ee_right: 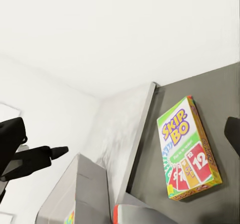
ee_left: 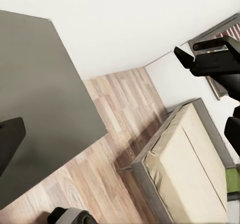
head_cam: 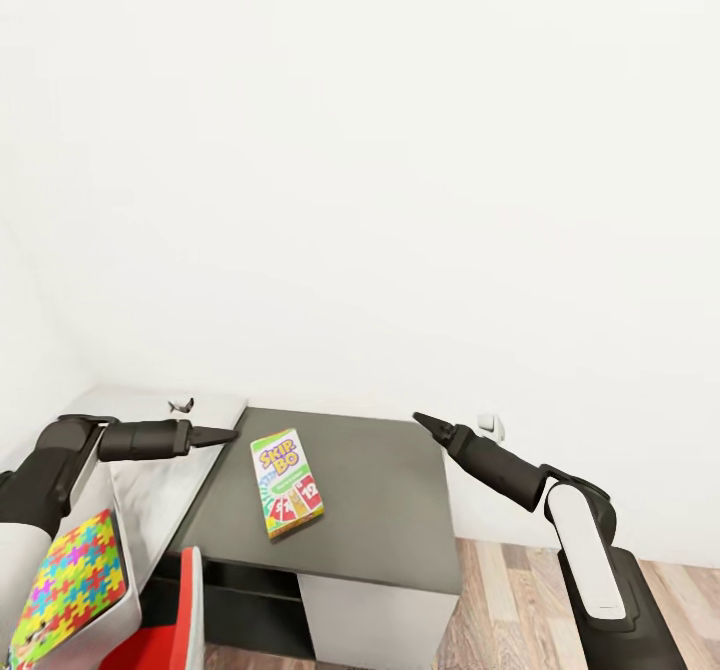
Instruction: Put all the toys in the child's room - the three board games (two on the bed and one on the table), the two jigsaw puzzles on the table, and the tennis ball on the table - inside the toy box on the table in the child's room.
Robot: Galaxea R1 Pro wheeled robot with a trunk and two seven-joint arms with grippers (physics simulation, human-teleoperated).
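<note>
Jigsaw puzzle lies in the toy box at the head view's lower left.
Both pincers hover empty above the tabletop: left pincer looks open, right pincer too. Between them the green-edged board game lies flat on the dark corner section. Left wrist view shows the bed.

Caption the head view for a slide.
Skip-Bo board game lies flat on the dark grey table corner, between both raised grippers.
</note>
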